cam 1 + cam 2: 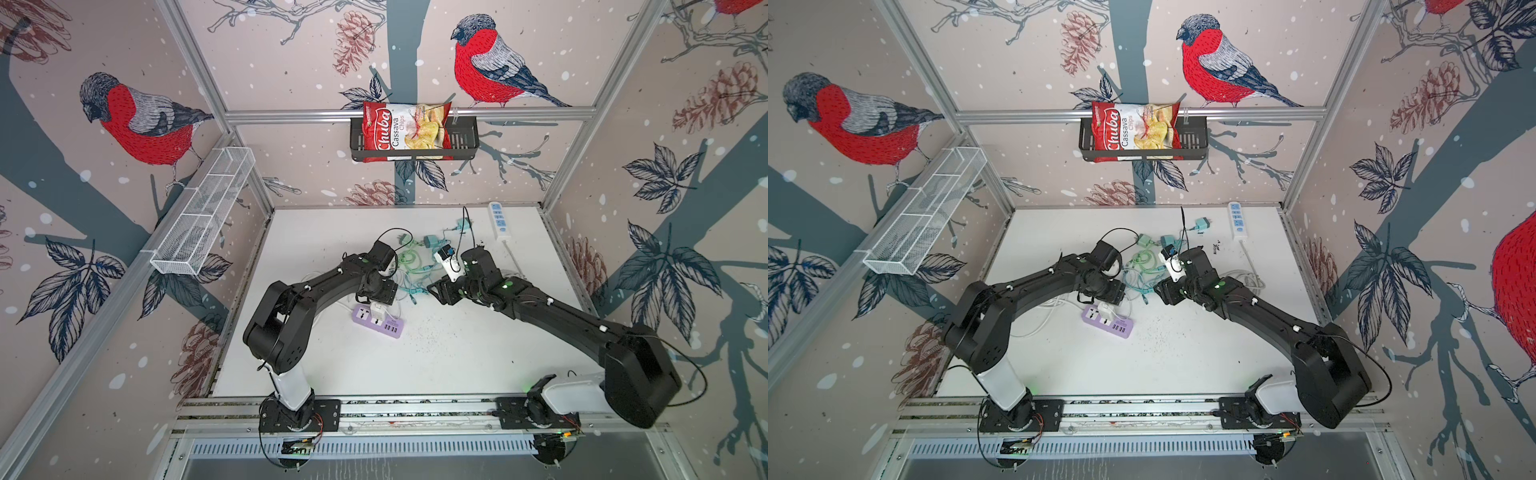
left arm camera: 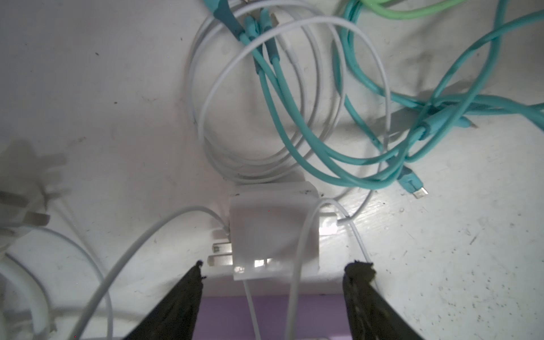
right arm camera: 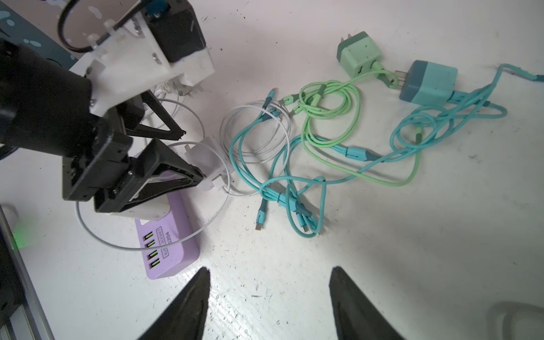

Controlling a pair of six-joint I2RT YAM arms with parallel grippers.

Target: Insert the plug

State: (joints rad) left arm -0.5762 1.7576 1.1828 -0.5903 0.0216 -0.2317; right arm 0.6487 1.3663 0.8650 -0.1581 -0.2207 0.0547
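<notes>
The left gripper point(image 2: 279, 266) hung low with its jaws spread on both sides of the white plug point(image 2: 273, 229), probably to line up a pinch across its body; it held nothing. The plug lay on the table point(image 2: 88, 88) just beside the purple power strip point(image 3: 173, 241), prongs sideways, not yet inserted. Further right, teal cables point(image 3: 294, 182) lay tangled. The right gripper point(image 3: 270, 269) hovered spread and empty, likely to stay out of the way.

Looking like a robotics lab cell: being boxed in by an aluminium frame point(image 1: 291, 116) and bullfinch-print panels point(image 1: 145, 120), carrying a left arm point(image 1: 316, 282) and right arm point(image 1: 561, 307) bolted to a rail point(image 1: 415, 405) fronting the desk point(image 1: 457, 353).
</notes>
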